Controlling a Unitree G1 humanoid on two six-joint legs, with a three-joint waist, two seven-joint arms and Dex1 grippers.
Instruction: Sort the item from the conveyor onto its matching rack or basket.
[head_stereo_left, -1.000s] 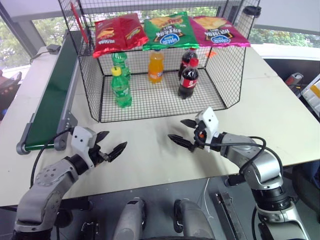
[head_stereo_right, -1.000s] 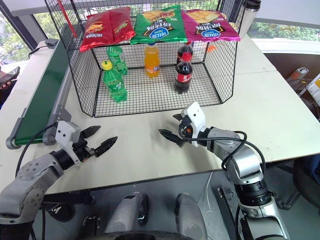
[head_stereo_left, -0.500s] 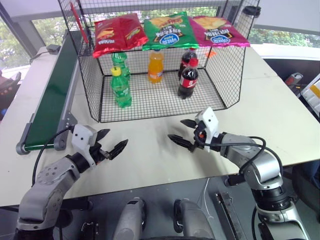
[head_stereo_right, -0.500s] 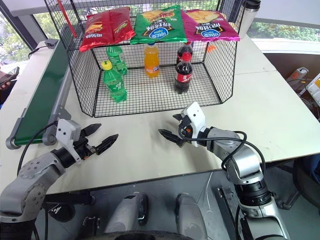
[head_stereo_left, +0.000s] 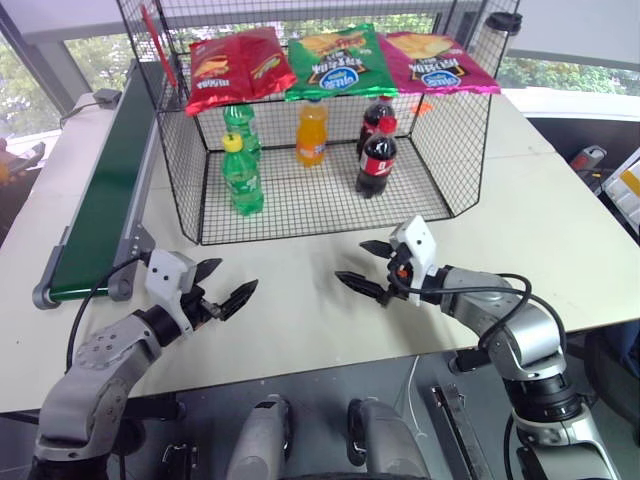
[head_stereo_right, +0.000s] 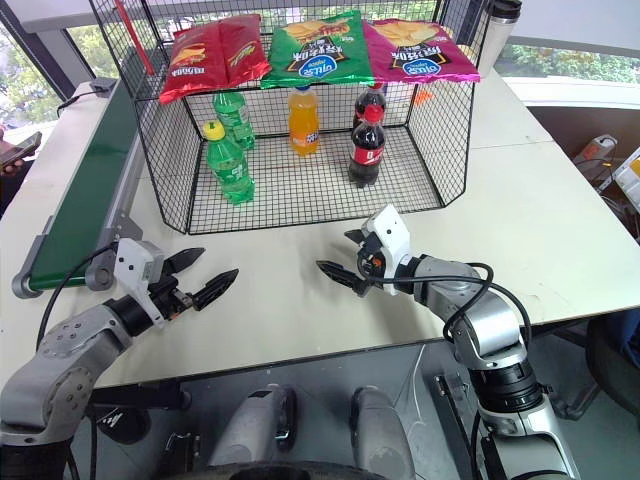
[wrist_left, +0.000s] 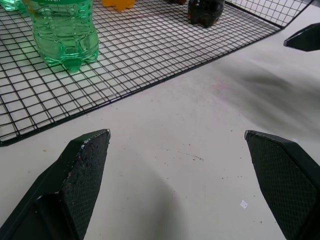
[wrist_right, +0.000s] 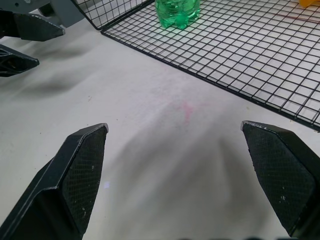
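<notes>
The item is out of view; the stretch of the dark green conveyor (head_stereo_left: 105, 190) that I see along the left carries nothing. The black wire-mesh basket (head_stereo_left: 440, 130) stands at the back centre with its open front toward me. My left gripper (head_stereo_left: 232, 277) hovers open over the white table beside the conveyor's near end, with nothing between its fingers (wrist_left: 85, 165). To its right, my right gripper (head_stereo_left: 352, 259) is also open and holds nothing, just in front of the basket's front edge. The two grippers point toward each other.
On the basket's floor stand two green bottles (head_stereo_left: 242, 175), an orange bottle (head_stereo_left: 312, 133) and two cola bottles (head_stereo_left: 376, 160). Three chip bags (head_stereo_left: 338, 60) lie on its mesh top. The table's front edge (head_stereo_left: 300, 365) is close under both arms.
</notes>
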